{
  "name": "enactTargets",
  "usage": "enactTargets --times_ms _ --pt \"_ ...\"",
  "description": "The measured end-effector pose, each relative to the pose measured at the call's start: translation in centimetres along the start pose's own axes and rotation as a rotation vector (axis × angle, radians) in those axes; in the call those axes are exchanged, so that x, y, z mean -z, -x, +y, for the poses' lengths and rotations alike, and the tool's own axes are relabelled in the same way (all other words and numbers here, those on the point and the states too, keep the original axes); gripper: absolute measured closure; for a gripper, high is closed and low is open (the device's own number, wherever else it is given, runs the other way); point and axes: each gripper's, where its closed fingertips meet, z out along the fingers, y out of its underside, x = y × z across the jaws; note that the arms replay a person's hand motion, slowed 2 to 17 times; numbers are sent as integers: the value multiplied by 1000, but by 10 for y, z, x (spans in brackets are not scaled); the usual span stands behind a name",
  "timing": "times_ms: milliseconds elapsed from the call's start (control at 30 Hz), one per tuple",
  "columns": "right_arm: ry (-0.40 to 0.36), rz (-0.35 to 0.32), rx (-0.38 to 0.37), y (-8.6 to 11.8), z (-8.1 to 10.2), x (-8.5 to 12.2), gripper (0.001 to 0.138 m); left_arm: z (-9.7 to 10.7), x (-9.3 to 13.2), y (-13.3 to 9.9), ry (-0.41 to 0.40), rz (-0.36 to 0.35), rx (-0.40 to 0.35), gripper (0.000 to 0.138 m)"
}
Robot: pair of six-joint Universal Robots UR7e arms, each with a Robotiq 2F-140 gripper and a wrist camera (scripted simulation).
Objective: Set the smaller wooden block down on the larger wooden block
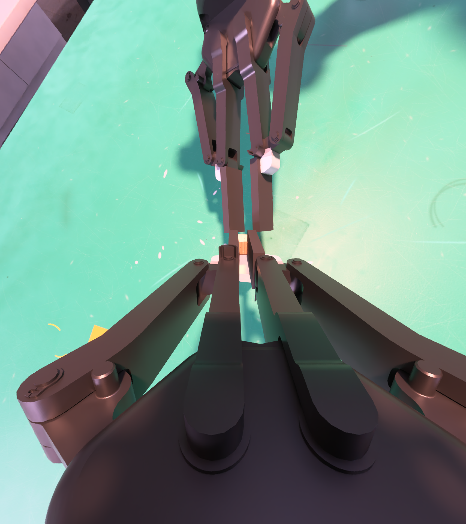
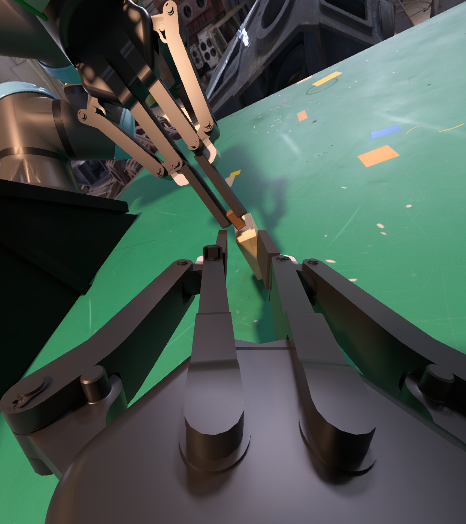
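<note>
Two wooden blocks, mid-table, clear of the edges. Smaller wooden block [image 2: 236, 220], one, reddish: pinched between the narrowed fingers of the left gripper [image 2: 234, 222], touching the top of the larger wooden block [image 2: 250, 243], one, pale. Right gripper [image 2: 242, 241]: partly open around it; only the right finger is seen touching. Green table [image 2: 396, 255]: one.

You are looking at a green table [image 2: 396, 255], scuffed with fine scratches and pale flecks. Flat on it lie an orange patch [image 2: 378, 155], a blue patch [image 2: 385, 131], a smaller orange patch [image 2: 302, 115] and a yellow patch [image 2: 327, 78] near the far edge.
</note>
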Motion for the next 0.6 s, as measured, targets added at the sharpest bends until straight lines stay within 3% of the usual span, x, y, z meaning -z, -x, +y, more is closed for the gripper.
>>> enactTargets --times_ms 600 --pt "-40 -42 -54 3 -3 0 107 3 0 2 13 -24 -21 129"
